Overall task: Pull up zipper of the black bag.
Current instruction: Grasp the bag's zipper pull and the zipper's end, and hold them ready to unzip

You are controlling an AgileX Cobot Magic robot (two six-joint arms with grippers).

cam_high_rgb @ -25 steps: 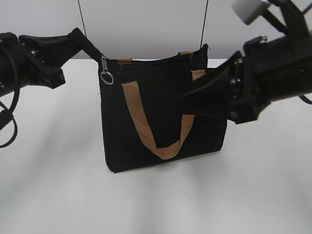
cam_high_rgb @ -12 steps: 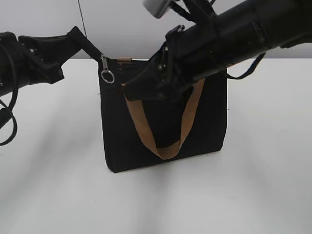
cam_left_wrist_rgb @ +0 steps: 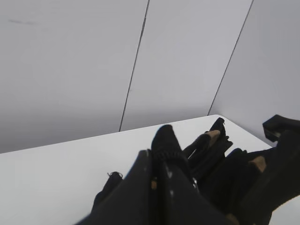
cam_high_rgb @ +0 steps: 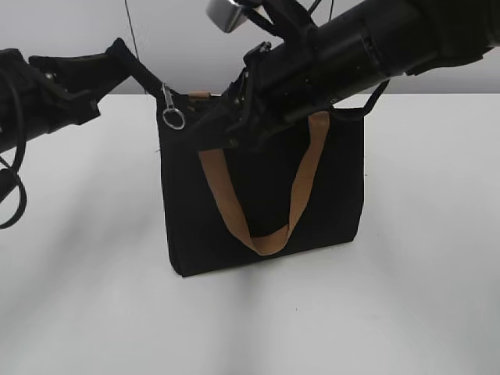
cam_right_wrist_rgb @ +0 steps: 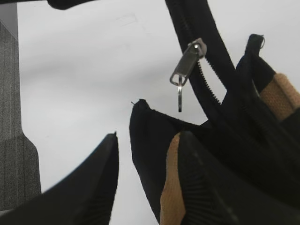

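Right wrist view: right claw point(cam_right_wrist_rgb: 145, 183) is half open, one finger against the black bag point(cam_high_rgb: 262, 191) rim and tan handle point(cam_high_rgb: 266, 195), nothing gripped. Zipper point(cam_right_wrist_rgb: 186, 63) hangs upper centre of frame, just above the fingers. Left claw point(cam_high_rgb: 137, 72) is clamped on the bag's upper-left corner. Bag stands mid-table point(cam_high_rgb: 86, 297). Versus 0.5 s ago: right arm shifted slightly up-left toward the zipper.
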